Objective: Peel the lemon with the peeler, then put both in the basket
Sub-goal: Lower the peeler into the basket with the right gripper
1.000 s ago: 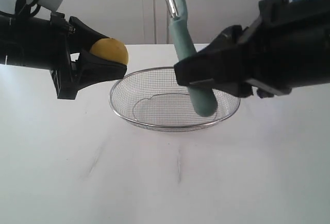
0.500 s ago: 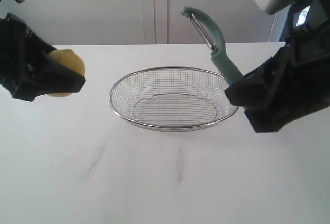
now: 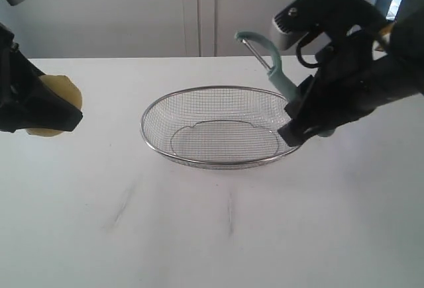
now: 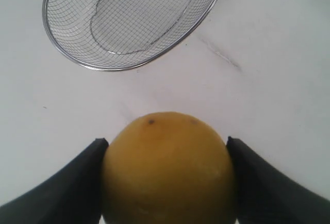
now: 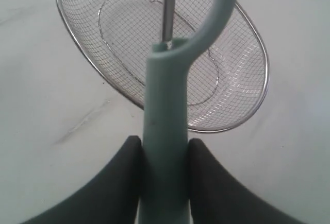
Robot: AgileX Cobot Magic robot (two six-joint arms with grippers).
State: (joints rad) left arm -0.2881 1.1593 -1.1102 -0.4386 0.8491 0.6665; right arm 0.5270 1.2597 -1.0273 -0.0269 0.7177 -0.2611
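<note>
Yellow lemon sits clamped across its widest part by the left gripper, one black finger pressed against each flank. It is carried at the far left edge of the exterior view, above the white table and well apart from the basket. One second ago the fruit was held next to the basket's left rim, with the peeler raised steeply over the mesh. Since then both arms have drawn outward. The peeler now leans over the basket's right rim in the exterior view, blade head uppermost and pointing toward the upper middle of the frame. The right gripper is closed on the pale teal handle, which runs straight out between the two fingers while the blade hangs over the mesh. The separation suggests that blade and fruit are no longer engaged. The skin facing the left wrist camera shows no cut strip, so completion of peeling cannot be confirmed. The basket holds nothing; both deposits remain outstanding.
</note>
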